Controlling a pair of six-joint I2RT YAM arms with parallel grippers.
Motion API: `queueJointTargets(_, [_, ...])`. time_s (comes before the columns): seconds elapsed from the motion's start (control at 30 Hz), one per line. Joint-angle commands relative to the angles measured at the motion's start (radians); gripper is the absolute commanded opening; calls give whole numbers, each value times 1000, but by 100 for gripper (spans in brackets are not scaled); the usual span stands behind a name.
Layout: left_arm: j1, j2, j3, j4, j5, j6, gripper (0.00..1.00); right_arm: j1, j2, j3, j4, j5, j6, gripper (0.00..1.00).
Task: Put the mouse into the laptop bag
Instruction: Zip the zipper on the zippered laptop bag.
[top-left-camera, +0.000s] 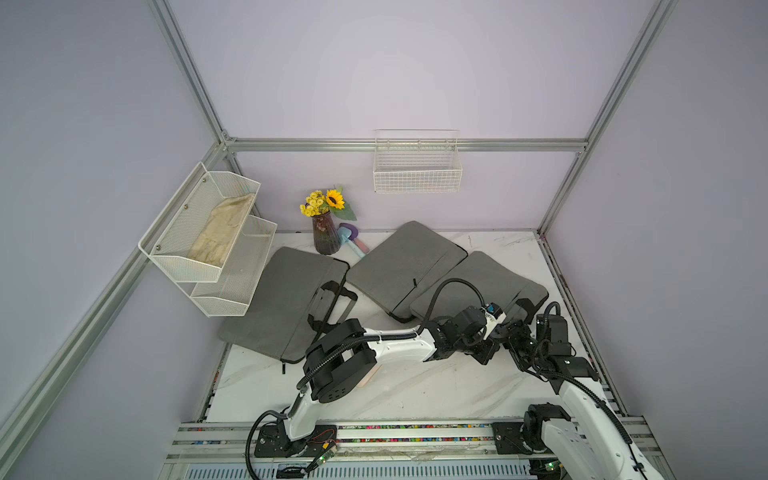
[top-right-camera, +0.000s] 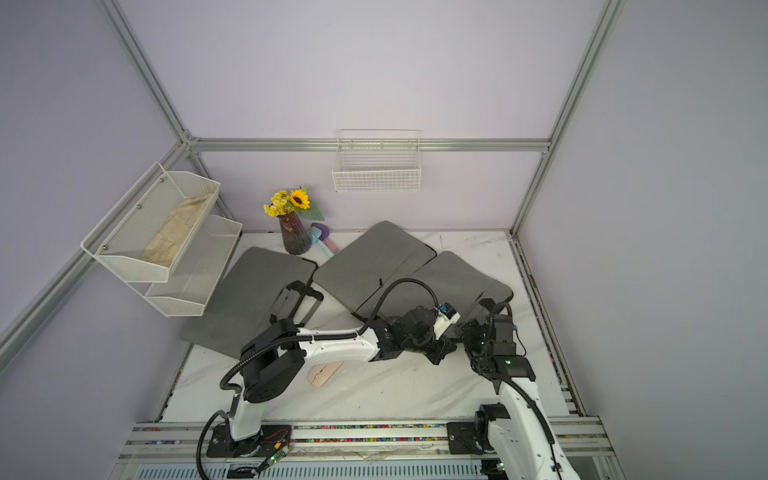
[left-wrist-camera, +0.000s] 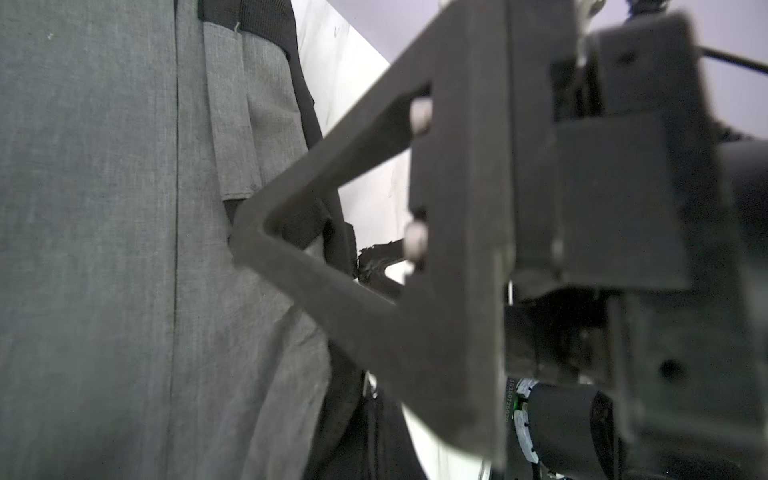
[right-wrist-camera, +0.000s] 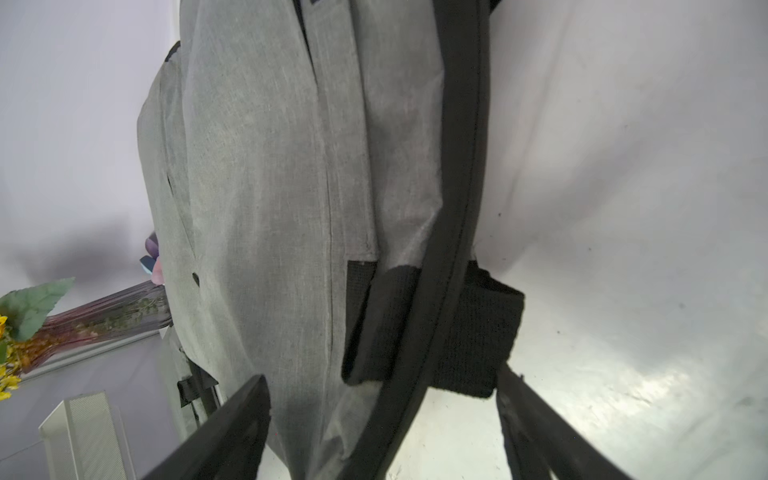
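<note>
The left claw (left-wrist-camera: 244, 232), tips together, noses the laptop bag (left-wrist-camera: 91, 249) pocket edge, probably to open it. The right claw (right-wrist-camera: 382, 432) gapes astride its rim. The mouse (top-right-camera: 322, 374) waits on the tabletop (top-right-camera: 415, 395).

All three flat fabric laptop bags, left (top-left-camera: 282, 303), middle (top-left-camera: 405, 257) and right (top-left-camera: 498, 274), are seen in heathered grey, edged with black zips, trim and handle straps. The small rounded mouse (top-right-camera: 322, 374) is coloured pale pink. The tabletop (top-left-camera: 436, 386) is patterned as white marble with faint grey veins. The ribbed glass vase (top-left-camera: 325, 237) is tinted dark purple and is topped by yellow flowers (top-left-camera: 324, 202) with green leaves. The wire basket (top-left-camera: 417, 178) and the mesh shelf (top-left-camera: 187, 266) are finished in white, and a beige cloth (top-left-camera: 222, 232) is seen in the shelf. The walls (top-left-camera: 415, 62) are coloured pale lilac.
</note>
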Motion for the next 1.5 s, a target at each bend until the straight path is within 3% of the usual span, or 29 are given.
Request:
queueJointTargets(0.0, [25, -8, 144, 72, 4, 36, 0, -2, -1, -36, 120, -80, 19, 84])
queueJointTargets(0.03, [25, -8, 147, 72, 12, 30, 0, -2, 14, -50, 145, -91, 25, 79])
queueJointTargets(0.1, [21, -15, 143, 72, 21, 21, 0, -2, 42, -66, 184, -90, 29, 60])
queueJointTargets(0.17, [11, -36, 120, 71, 28, 12, 0, -2, 66, -57, 186, -52, 23, 28])
queueJointTargets(0.23, [-7, -64, 78, 72, 20, 4, 0, -2, 74, -49, 182, -16, 21, 7])
queueJointTargets(0.3, [-28, -96, 26, 72, 2, -5, 0, -2, 70, -41, 176, 21, 27, 0])
queueJointTargets(0.67, [-62, -269, -223, 62, -64, -95, 0, -2, 42, -45, 121, 205, 6, 0])
queueJointTargets(0.97, [-64, -303, -369, 106, -53, -126, 0, -2, 25, -20, 109, 220, -37, 0])
queueJointTargets(1.23, [-64, -205, -295, 112, -17, -105, 0, -2, 21, 8, 82, 235, -61, 1])
queueJointTargets(1.37, [-65, -127, -172, 85, 5, -72, 0, -2, -37, 11, 52, 148, -47, 47])
queueJointTargets(1.47, [-57, -56, -66, 45, 10, -41, 0, -2, -86, 5, 32, 105, -36, 62])
